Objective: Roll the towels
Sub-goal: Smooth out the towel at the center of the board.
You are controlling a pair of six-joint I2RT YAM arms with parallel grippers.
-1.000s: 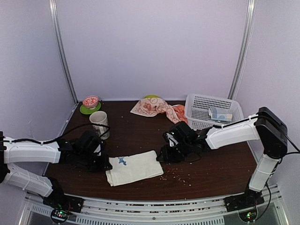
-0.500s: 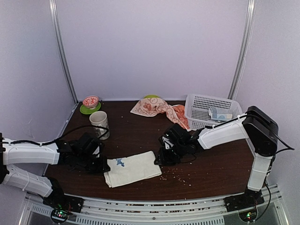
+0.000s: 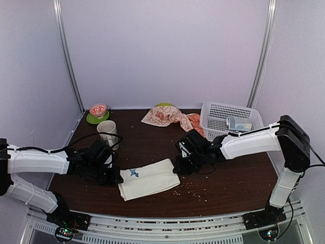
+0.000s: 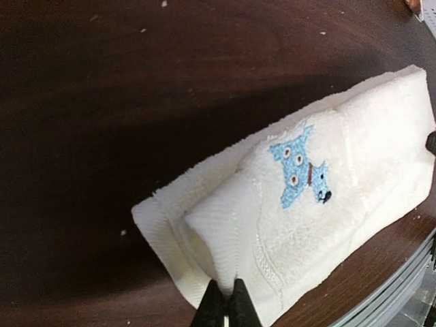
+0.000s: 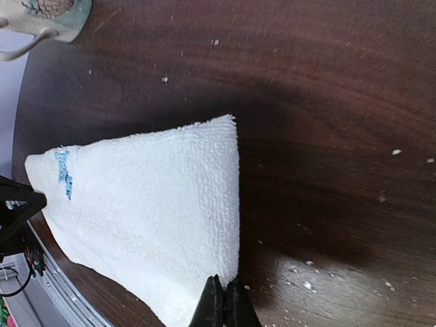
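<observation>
A folded white towel point(image 3: 149, 178) with a small blue embroidered figure lies on the dark table near the front. My left gripper point(image 3: 115, 177) is shut on its left end; the left wrist view shows the jaws point(image 4: 226, 300) pinching a raised fold of the towel point(image 4: 320, 197). My right gripper point(image 3: 179, 169) is shut on the towel's right edge; the right wrist view shows the jaws point(image 5: 224, 300) pinching the edge of the towel point(image 5: 150, 211). An orange patterned towel point(image 3: 170, 117) lies crumpled at the back.
A white mug point(image 3: 107, 131) stands behind my left arm. A red bowl on a green saucer point(image 3: 97, 113) sits at the back left. A white basket point(image 3: 231, 121) with a packet stands at the back right. Crumbs point(image 3: 195, 190) lie near the front.
Both grippers have shifted the white towel slightly right and away from the front edge.
</observation>
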